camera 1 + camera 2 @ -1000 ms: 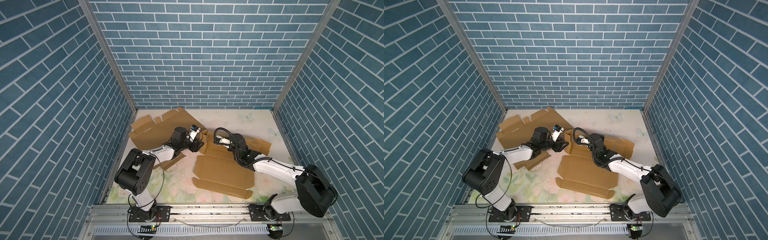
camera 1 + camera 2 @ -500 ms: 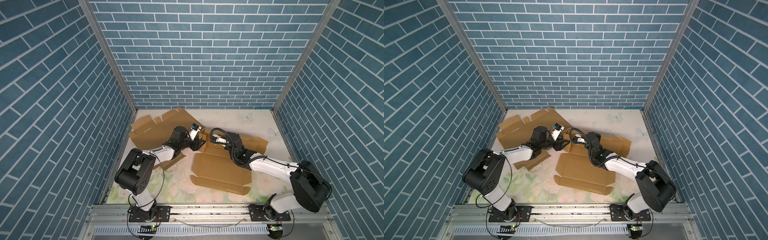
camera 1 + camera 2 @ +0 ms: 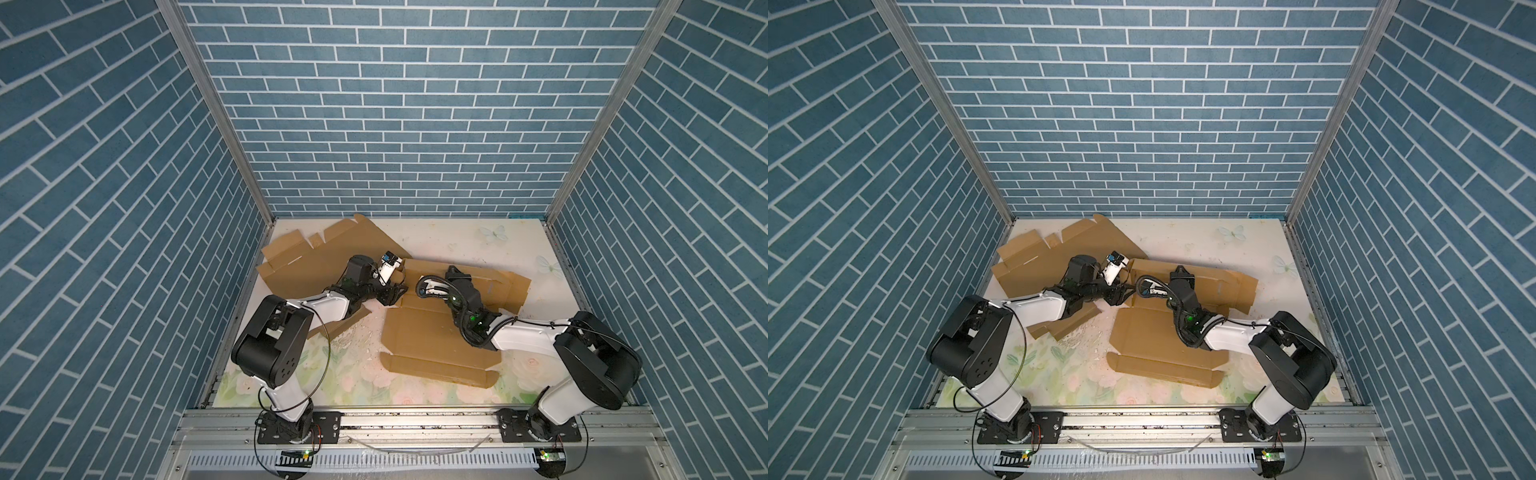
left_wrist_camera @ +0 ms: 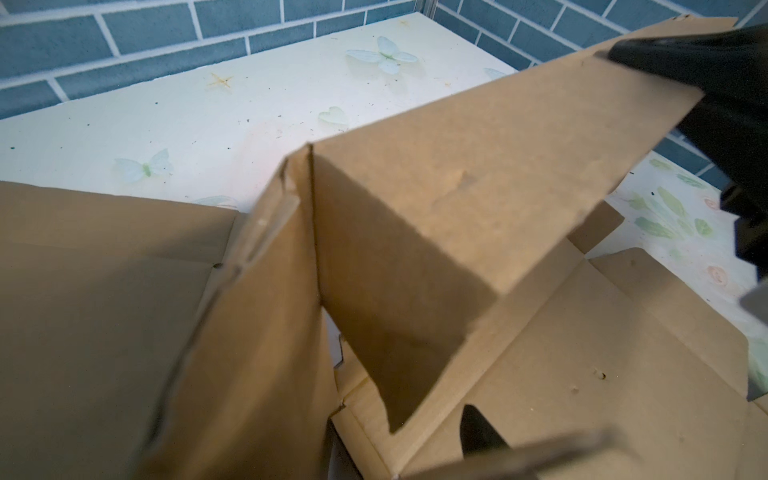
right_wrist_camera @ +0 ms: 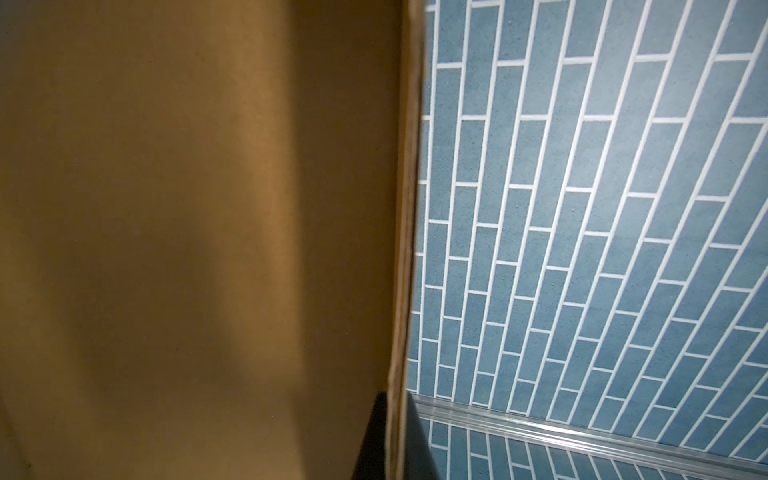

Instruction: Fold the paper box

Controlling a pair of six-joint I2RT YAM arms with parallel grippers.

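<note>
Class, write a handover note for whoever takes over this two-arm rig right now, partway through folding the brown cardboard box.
Right gripper: shut on the top edge of the raised wall flap of the brown cardboard box blank in the middle of the floral-print table.
Left gripper: open, beside that blank's left corner, apparently holding nothing.
Second flat brown cardboard blank: lying back left.
Done: one wall raised.
Left: front strip and other panels lie flat, to be folded.
</note>
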